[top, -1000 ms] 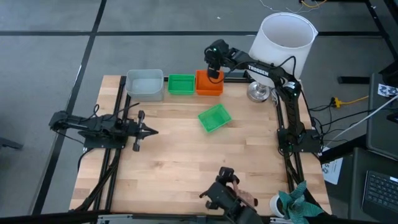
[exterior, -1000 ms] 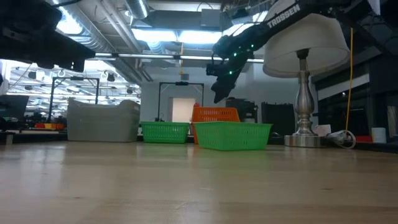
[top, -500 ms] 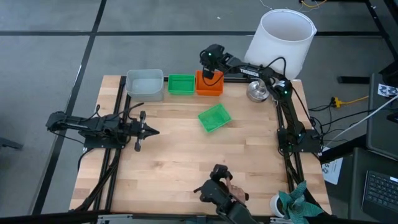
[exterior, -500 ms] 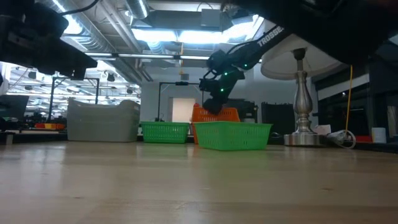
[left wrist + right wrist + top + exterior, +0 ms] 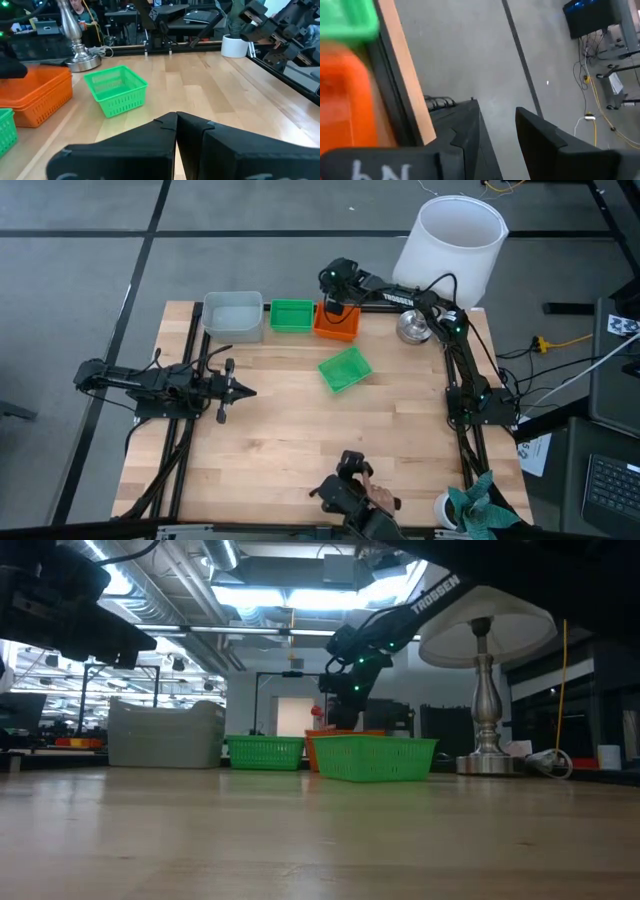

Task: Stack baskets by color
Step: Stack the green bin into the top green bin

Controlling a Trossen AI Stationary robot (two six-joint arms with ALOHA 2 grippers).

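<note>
Along the table's far edge stand a pale grey-blue basket (image 5: pixel 232 315), a green basket (image 5: pixel 292 315) and an orange stack of baskets (image 5: pixel 338 325), which sits slightly askew. A second green basket (image 5: pixel 345 369) rests alone on its bottom mid-table. My right gripper (image 5: pixel 333 302) is open and slants down over the orange stack's far left corner; only floor shows between its fingers (image 5: pixel 470 125). My left gripper (image 5: pixel 248 391) is shut, level, at the table's left side, pointing toward the loose green basket (image 5: pixel 116 90). My right gripper stands at the far left corner of the orange stack (image 5: pixel 340 95), coming from above and slanting toward the table's far edge. Nothing lies between its fingers. Whether a finger touches the orange rim cannot be told; the gripper's own body hides that spot.
A big white lampshade (image 5: pixel 455 240) and its metal lamp base (image 5: pixel 415 328) stand at the far right, close to my right arm. A dark device with a person's hand (image 5: pixel 355 495) lies at the near edge. A white cup (image 5: pixel 235 46) sits near the right corner.
My right gripper has come down and a little toward the table's far left, onto the orange stack's far corner, staying open. The orange stack now shows lower behind the loose green basket in the low view, and sits slightly turned in the high view.
</note>
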